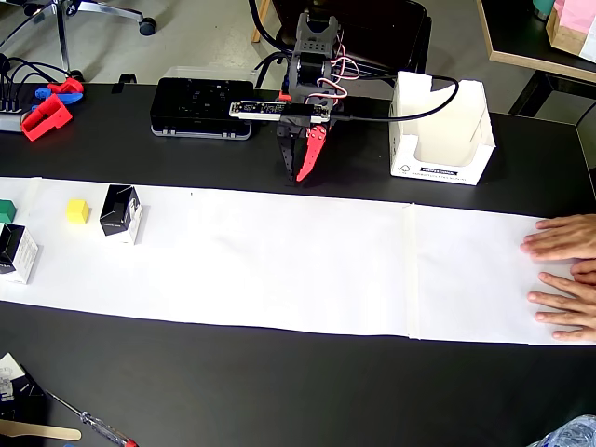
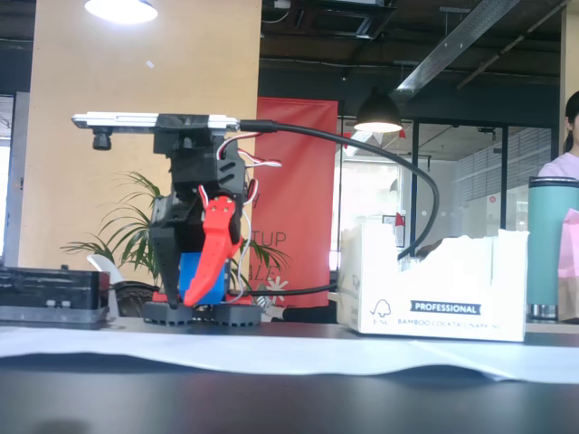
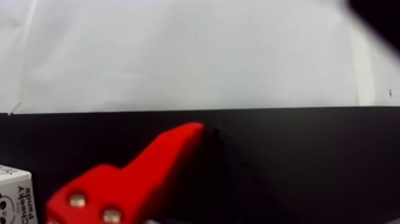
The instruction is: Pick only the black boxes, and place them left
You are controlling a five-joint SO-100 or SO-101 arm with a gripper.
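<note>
Overhead view shows two small oblong black cartons with white sides: one black box (image 1: 121, 213) stands on the left part of the long white paper strip (image 1: 307, 261), and a second black box (image 1: 16, 251) lies at the strip's far left edge, partly cut off by the frame. Both already sit at the left of this view; no further black carton is visible on the rest of the strip, so the sorting appears complete or nearly so, unless more cartons lie out of frame. Between the two cartons rests one small yellow cube (image 1: 77, 210), and just behind the left carton one small green cube (image 1: 6, 210), apart from each other and from the cartons. The gripper (image 1: 302, 166), with one red finger and one black finger, hangs empty above the black table (image 1: 279, 382) just behind the strip, well apart from both cartons; the wrist view shows its fingertips pressed together with nothing between them. On either side of the arm sit one flat black device (image 1: 202, 107) and one torn white cardboard napkin carton (image 1: 440, 135). One human hand (image 1: 565, 237) rests on the strip's right end, with another below it.
</note>
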